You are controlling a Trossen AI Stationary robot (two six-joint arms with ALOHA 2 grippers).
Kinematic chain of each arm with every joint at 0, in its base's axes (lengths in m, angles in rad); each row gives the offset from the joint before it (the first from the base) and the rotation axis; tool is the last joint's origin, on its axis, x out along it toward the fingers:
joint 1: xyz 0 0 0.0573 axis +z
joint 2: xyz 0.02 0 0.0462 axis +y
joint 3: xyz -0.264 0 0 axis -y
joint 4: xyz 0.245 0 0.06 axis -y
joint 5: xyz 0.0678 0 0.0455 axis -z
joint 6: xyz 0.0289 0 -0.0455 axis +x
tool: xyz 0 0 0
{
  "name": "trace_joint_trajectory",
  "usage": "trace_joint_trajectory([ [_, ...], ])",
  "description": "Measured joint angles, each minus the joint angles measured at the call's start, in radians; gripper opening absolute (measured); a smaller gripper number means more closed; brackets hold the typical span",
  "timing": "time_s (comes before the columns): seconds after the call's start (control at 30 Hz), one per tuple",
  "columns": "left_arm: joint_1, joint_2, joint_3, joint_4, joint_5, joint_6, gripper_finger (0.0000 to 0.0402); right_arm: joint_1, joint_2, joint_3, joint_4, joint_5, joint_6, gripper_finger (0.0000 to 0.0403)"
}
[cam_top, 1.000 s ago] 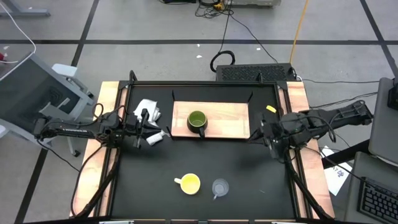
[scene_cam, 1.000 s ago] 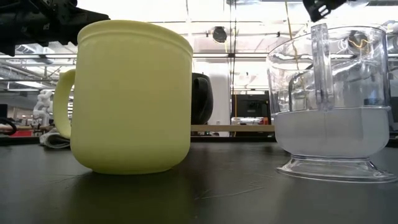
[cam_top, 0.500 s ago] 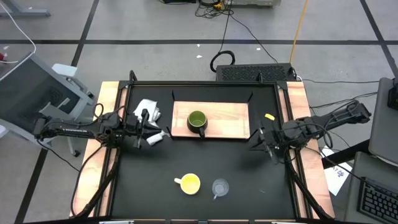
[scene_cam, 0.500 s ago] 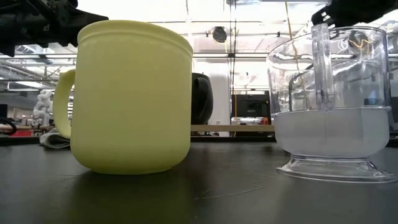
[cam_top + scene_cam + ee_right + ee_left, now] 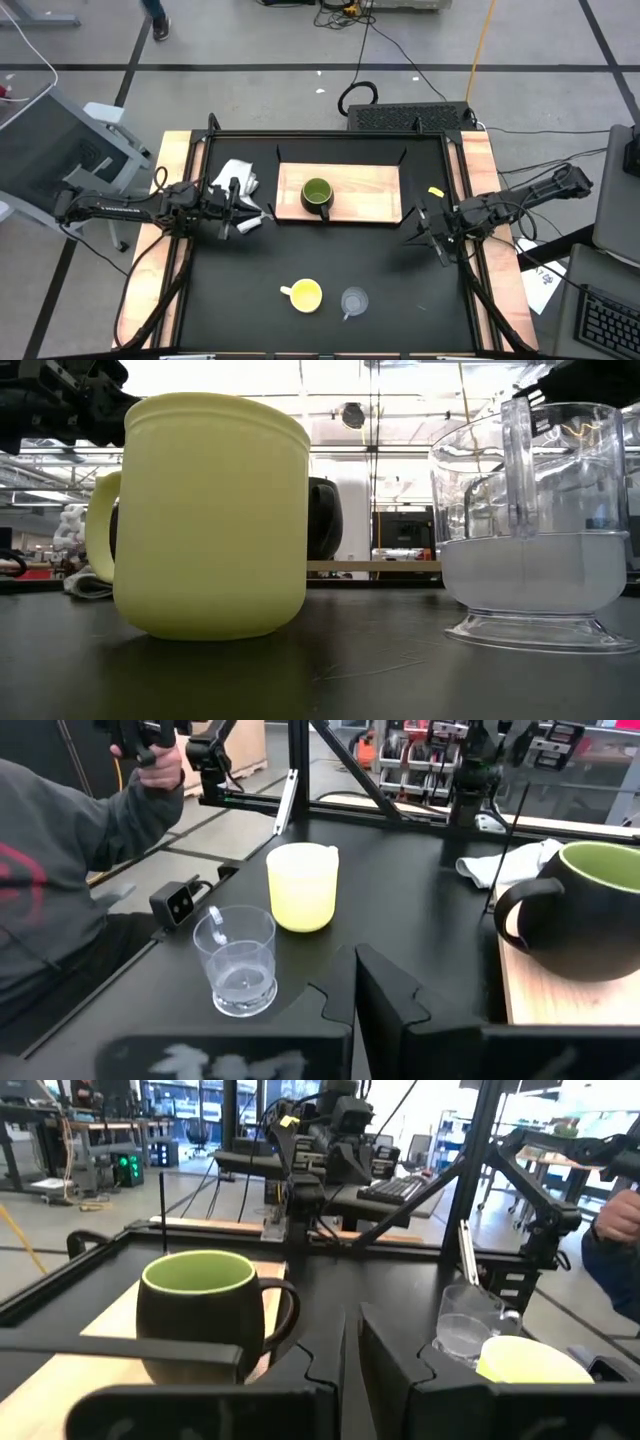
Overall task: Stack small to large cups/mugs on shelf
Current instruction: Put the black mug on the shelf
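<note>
Yellow mug (image 5: 304, 294) upright, handle leftward.

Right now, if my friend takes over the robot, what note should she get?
Left gripper: shut and empty, at the table's left side beside the white cloth.
Right gripper: shut and empty, at the right side, off the shelf's corner.
Dark green mug: upright on the shelf.
Yellow mug and clear glass cup: side by side, apart, on the black table near its front edge.
Done: green mug placed.
Left: put the yellow mug into the green one, then the glass cup into the yellow.
</note>
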Motion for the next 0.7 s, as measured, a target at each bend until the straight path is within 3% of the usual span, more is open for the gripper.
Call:
trace_joint_trajectory([
  [0.2, 0.0, 0.0, 0.0, -0.029, -0.097, -0.007, 0.0033, 0.0, -0.017, -0.034, 0.033, 0.0, 0.004, 0.0],
  [0.4, 0.001, 0.003, 0.025, 0.008, -0.1, -0.011, 0.0033, 0.0, -0.017, -0.036, 0.033, 0.0, -0.006, 0.0],
  [0.7, 0.014, 0.199, 0.221, -0.019, -0.106, -0.002, 0.0033, 0.0, -0.017, -0.036, 0.037, 0.0, -0.006, 0.0],
])
